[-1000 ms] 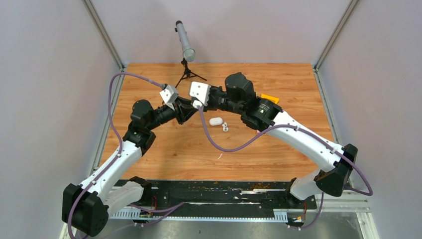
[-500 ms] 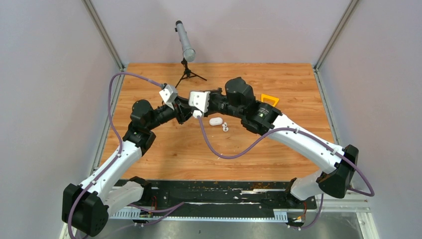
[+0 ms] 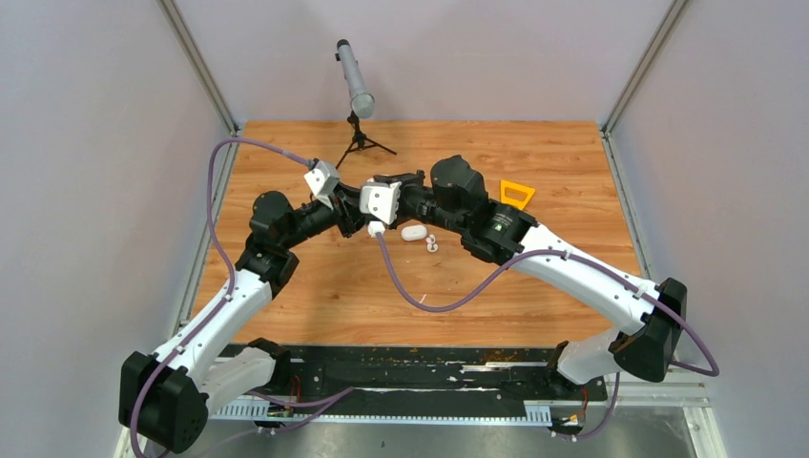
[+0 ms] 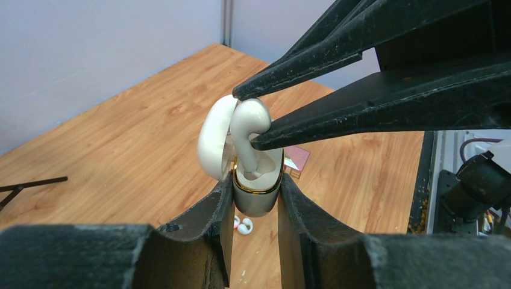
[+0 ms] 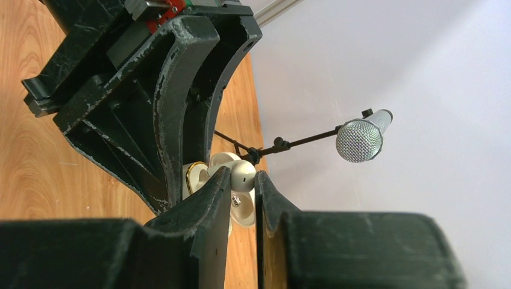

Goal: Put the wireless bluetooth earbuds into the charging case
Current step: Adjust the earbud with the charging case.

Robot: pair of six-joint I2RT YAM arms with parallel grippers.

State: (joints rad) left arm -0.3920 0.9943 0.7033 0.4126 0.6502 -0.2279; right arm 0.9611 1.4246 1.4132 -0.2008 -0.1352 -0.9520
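The left gripper (image 4: 256, 182) is clamped on the base of an open charging case (image 4: 258, 203), held clear of the table (image 3: 315, 277), with its lid (image 4: 214, 144) hinged back. The right gripper (image 5: 241, 179) pinches one earbud (image 4: 248, 120), whose stem reaches down into the case's opening. A second case (image 3: 413, 232) and two loose earbuds (image 3: 431, 242) lie on the table just beside each other.

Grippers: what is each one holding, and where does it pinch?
Left gripper squeezes the open charging case by its base; right gripper pinches an earbud by its head.
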